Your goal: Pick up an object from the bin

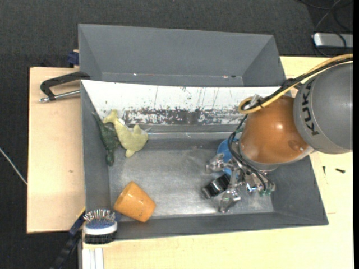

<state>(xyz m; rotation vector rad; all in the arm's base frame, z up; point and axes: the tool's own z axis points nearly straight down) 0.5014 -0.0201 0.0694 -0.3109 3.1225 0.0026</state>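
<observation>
Small black object (211,189), camera view: lies on the floor of the grey bin (168,52) at lower right, just beside the end effector (224,185), whose state, released or clenched, cannot be told. A blue item (224,148) sits just behind, partly hidden by the orange wrist cover (272,136). An orange cup (135,202) lies tipped at lower left, well apart. A yellow-green toy (130,137) and a dark green toy (109,140) touch against the left wall. Mid-floor is bare; the near wall is close.
</observation>
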